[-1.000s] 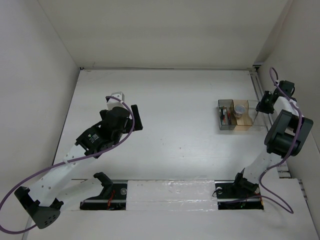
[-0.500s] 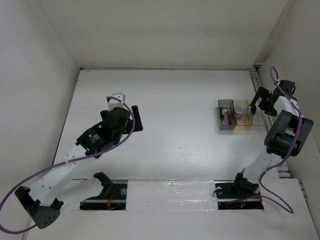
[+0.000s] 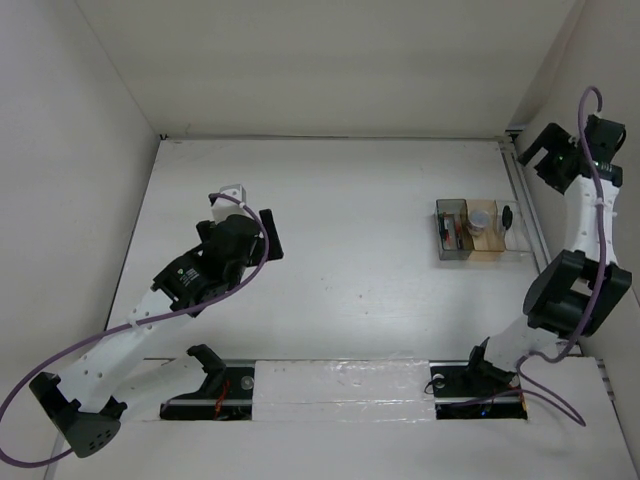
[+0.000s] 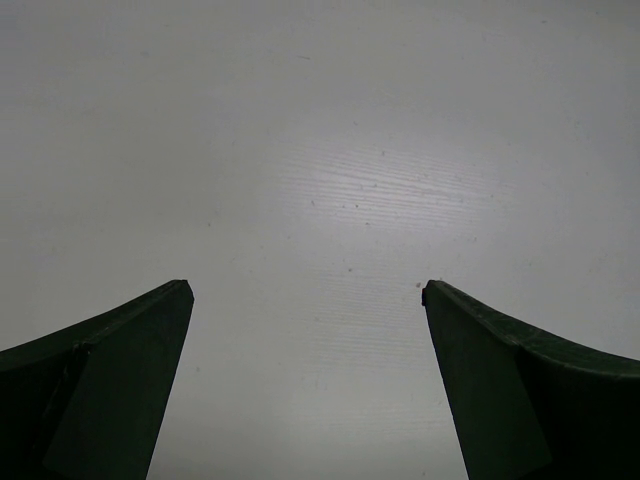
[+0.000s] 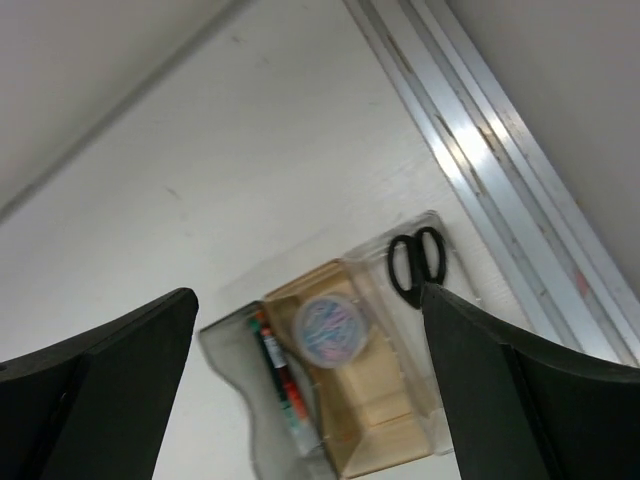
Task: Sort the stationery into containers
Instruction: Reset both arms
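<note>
The organizer stands at the right of the table. Its dark grey compartment holds red-and-white and green pens. A round clear container lies in the tan middle compartment. Black-handled scissors lie in the clear right compartment. My right gripper hangs open and empty, high above and behind the organizer. Far to the left, my left gripper is open over bare table with nothing between its fingers.
A metal rail runs along the table's right edge, just beside the organizer. White walls close in the table at the back and on both sides. Purple cables loop off both arms.
My right gripper opened, then rose and drew back toward the far right corner. The scissors now lie in the clear compartment. The left arm has barely moved.
</note>
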Tool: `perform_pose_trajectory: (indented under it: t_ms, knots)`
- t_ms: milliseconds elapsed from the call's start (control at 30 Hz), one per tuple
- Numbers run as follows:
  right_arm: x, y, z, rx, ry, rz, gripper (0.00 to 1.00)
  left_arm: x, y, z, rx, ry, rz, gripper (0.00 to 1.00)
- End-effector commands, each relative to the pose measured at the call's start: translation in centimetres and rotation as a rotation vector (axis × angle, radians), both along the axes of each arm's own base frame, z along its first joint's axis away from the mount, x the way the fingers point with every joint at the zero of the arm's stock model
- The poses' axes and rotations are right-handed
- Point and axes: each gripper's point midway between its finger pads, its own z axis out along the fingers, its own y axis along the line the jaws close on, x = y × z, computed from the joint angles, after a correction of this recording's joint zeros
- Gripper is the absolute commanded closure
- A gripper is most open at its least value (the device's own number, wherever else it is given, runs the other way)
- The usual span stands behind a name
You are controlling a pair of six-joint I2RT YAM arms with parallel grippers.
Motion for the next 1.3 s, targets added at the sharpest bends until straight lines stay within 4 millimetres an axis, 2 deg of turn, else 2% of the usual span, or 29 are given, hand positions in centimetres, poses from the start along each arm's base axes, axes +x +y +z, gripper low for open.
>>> perform_pose_trajectory:
  t_ms: [0,33,67,100,133,167,200,233,267,300,333,367,400,467,500,533,600,700,800,933,1133,1267]
  knots:
    - [-0.6,6.5,7.6,0.037,-0.125,0.04,0.0,0.2,1.6,0.8,0.003,-0.038,0.092,0.0]
    - [-1.3,8.0,8.5,0.006,-0.141,0.049,0.0,0.3,1.8,1.2,0.002,-0.05,0.102,0.0]
    - [-3.3,9.8,11.9,-0.044,-0.219,0.052,0.0,0.2,2.0,1.4,-0.003,-0.05,0.119,0.0]
    - [-4.5,11.2,13.1,-0.072,-0.248,0.058,0.0,0.3,2.4,1.4,0.005,-0.054,0.143,0.0]
    - [-5.6,13.8,14.1,-0.105,-0.279,0.085,0.0,0.4,2.6,1.8,-0.003,-0.067,0.159,0.0]
    - [-8.3,15.3,16.0,-0.118,-0.345,0.106,0.0,0.3,2.9,2.2,0.004,-0.072,0.17,0.0]
    - [-9.9,16.5,16.7,-0.103,-0.371,0.114,0.0,0.1,3.4,2.6,-0.001,-0.079,0.193,0.0]
    - [-11.6,18.3,17.2,-0.11,-0.394,0.148,0.0,0.1,4.2,3.8,-0.02,-0.115,0.237,0.0]
    - [-13.1,18.9,16.4,-0.102,-0.388,0.161,0.0,0.0,4.7,4.4,-0.024,-0.126,0.262,0.0]
    - [-16.0,18.8,17.8,-0.094,-0.45,0.154,0.0,-0.2,5.4,5.5,-0.034,-0.146,0.286,0.0]
    - [-17.4,19.0,17.7,-0.082,-0.465,0.159,0.0,-0.9,6.5,6.1,-0.004,-0.142,0.313,0.0]
    - [-18.6,19.6,16.5,-0.075,-0.442,0.195,0.0,-1.3,7.2,9.0,-0.055,-0.183,0.342,0.0]
    - [-20.7,19.1,17.0,-0.071,-0.478,0.193,0.0,-1.9,8.1,10.2,-0.062,-0.195,0.368,0.0]
    - [-22.9,18.9,16.0,-0.081,-0.458,0.214,0.0,-3.4,10.2,12.3,-0.06,-0.219,0.402,0.0]
    - [-23.5,18.9,15.2,-0.077,-0.447,0.225,0.0,-4.1,10.9,14.2,-0.099,-0.254,0.412,0.0]
    - [-25.0,18.7,15.6,-0.091,-0.479,0.242,0.0,-4.9,11.8,15.1,-0.121,-0.278,0.421,0.0]
    - [-26.3,18.6,14.7,-0.097,-0.458,0.257,0.0,-6.0,12.8,16.1,-0.154,-0.301,0.424,0.0]
    - [-28.3,19.4,14.9,-0.08,-0.483,0.329,0.0,-7.5,13.9,16.1,-0.221,-0.335,0.41,0.0]
    - [-29.4,19.6,15.7,-0.077,-0.516,0.354,0.0,-9.2,15.8,15.8,-0.258,-0.362,0.452,0.0]
    - [-30.1,20.5,15.6,-0.057,-0.519,0.419,0.0,-10.0,16.3,15.3,-0.283,-0.371,0.443,0.0]
    - [-30.1,20.2,15.9,-0.064,-0.537,0.406,0.0,-9.9,16.3,15.1,-0.265,-0.365,0.439,0.0]
    - [-30.2,20.0,15.9,-0.066,-0.548,0.404,0.0,-9.6,16.3,15.5,-0.24,-0.367,0.442,0.0]
